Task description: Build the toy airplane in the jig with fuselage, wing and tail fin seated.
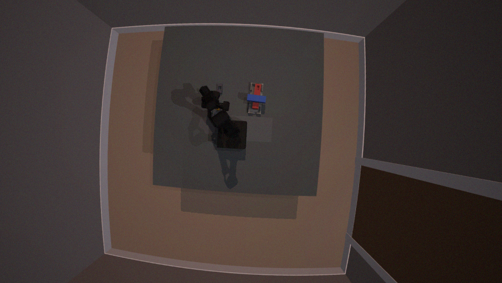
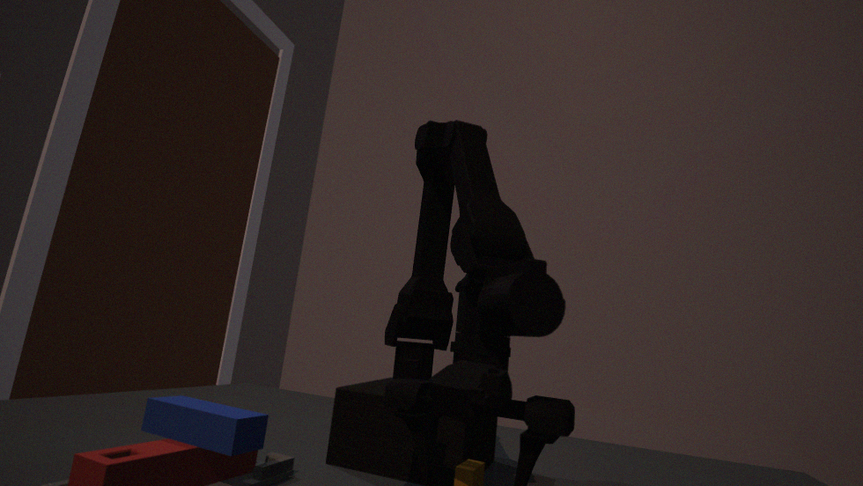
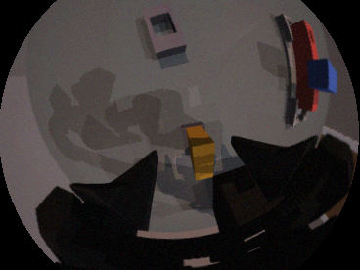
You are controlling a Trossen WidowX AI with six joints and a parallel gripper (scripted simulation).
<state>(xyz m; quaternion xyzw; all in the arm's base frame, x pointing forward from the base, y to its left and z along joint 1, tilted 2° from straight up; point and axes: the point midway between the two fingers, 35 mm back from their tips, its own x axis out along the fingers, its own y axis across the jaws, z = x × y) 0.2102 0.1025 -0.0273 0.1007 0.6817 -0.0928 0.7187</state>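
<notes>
The red fuselage [image 1: 257,91] [image 2: 142,461] [image 3: 304,64] lies in the grey cradle [image 1: 250,112] [image 3: 292,73]. The blue wing [image 1: 256,98] [image 2: 199,423] [image 3: 322,74] lies across its top; the tab is hidden. The socket near the tail [image 2: 115,452] shows as an open hole. The orange tail fin [image 1: 218,109] [image 2: 468,474] [image 3: 202,154] stands upright left of the cradle, near the arm's base. A small dark edge shows at its foot in the wrist view. My gripper [image 3: 195,146] is open and empty, with its fingertips on either side of the fin in the wrist view. Contact cannot be told.
A small grey-pink block with a square hole [image 1: 219,84] [image 3: 166,42] stands beyond the fin. The arm's dark base block [image 1: 240,135] [image 2: 374,428] is close behind the fin. A pale rectangle [image 1: 259,129] is on the table beside the base.
</notes>
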